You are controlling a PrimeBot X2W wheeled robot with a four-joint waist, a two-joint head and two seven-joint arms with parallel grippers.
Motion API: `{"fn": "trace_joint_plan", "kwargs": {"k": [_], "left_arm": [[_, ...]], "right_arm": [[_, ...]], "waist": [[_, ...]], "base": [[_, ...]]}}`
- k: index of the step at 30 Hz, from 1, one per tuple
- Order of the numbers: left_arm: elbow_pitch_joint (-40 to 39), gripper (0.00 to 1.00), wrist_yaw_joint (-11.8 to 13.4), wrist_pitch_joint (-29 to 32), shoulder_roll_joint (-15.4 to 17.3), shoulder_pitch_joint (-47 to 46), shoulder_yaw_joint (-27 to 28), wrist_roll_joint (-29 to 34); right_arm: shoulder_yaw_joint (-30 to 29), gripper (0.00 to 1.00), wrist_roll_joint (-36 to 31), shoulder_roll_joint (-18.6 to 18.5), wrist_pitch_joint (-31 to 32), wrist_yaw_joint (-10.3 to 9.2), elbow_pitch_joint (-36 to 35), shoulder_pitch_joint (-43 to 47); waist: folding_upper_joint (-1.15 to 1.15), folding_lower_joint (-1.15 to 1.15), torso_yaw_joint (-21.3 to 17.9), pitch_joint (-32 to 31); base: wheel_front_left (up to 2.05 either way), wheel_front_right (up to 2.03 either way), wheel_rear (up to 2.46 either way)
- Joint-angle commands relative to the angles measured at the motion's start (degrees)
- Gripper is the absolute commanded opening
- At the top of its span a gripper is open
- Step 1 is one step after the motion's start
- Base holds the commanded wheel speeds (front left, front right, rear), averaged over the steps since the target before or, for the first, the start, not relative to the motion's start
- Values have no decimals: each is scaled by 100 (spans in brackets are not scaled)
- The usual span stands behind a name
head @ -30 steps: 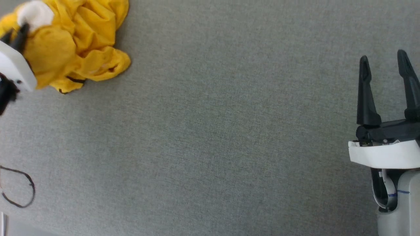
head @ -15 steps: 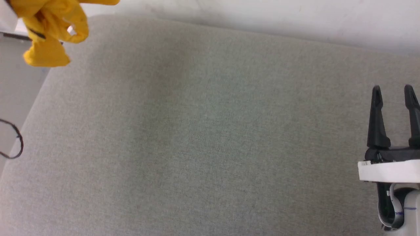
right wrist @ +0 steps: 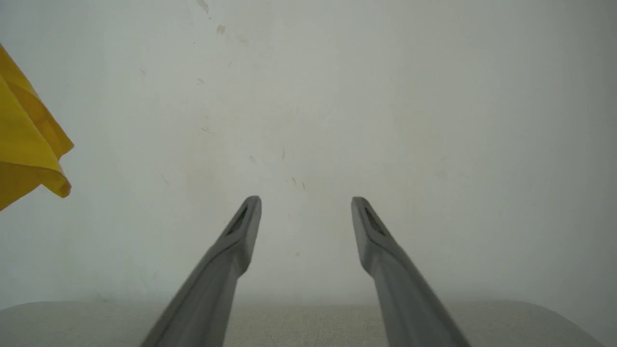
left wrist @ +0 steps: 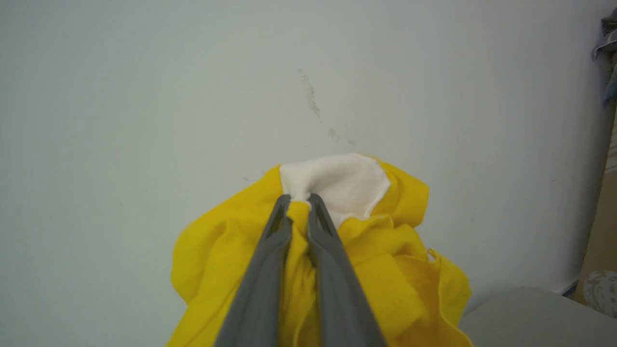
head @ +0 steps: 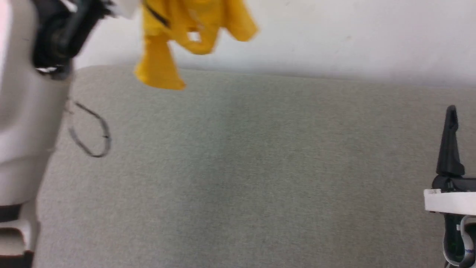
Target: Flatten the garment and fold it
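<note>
Grey fabric table (head: 238,178) spans the scene, with a white wall (head: 334,37) behind. Yellow shirt (head: 160,67) hangs bunched above the far-left edge, the left gripper (left wrist: 299,200) clenched on it at a white patch. Near right, the right gripper (right wrist: 306,207) stands spread wide, empty. Black cord loop (head: 107,136) lies left.

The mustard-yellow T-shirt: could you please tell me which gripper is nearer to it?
Left. The left gripper is clamped on the mustard-yellow T-shirt; the right gripper stands open, well apart, to its right.
</note>
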Motion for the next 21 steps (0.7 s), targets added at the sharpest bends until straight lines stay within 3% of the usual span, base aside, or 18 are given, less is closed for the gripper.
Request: {"fn": "trace_joint_plan", "kwargs": {"k": [1, 8, 12, 16, 21], "left_arm": [[-203, 0, 104, 59, -173, 17, -85, -81], [-939, 0, 505, 72, -1001, 598, -595, -197], [-996, 0, 655, -193, -1262, 1170, -1102, 107], [-619, 0, 620, -545, -1308, 1798, -1810, 619], [384, 0, 665, -928, -1587, 2756, -2347, 636]], "right_arm": [[-58, 100, 28, 2, -26, -11, -61, 33], [-336, 100, 60, 2, -27, -11, -235, 0], [-453, 100, 131, 2, -27, -11, -306, 11], [-554, 100, 178, 2, -27, -11, -379, 18], [-575, 100, 190, 2, -27, -11, -446, 5]], "waist": [[-1, 1, -351, -153], [-1, 1, -822, -108], [-1, 1, -1075, 5], [-1, 1, -1280, 178], [-1, 1, -1436, 377]], "base": [[0, 0, 0], [0, 0, 0], [0, 0, 0], [0, 0, 0], [0, 0, 0]]}}
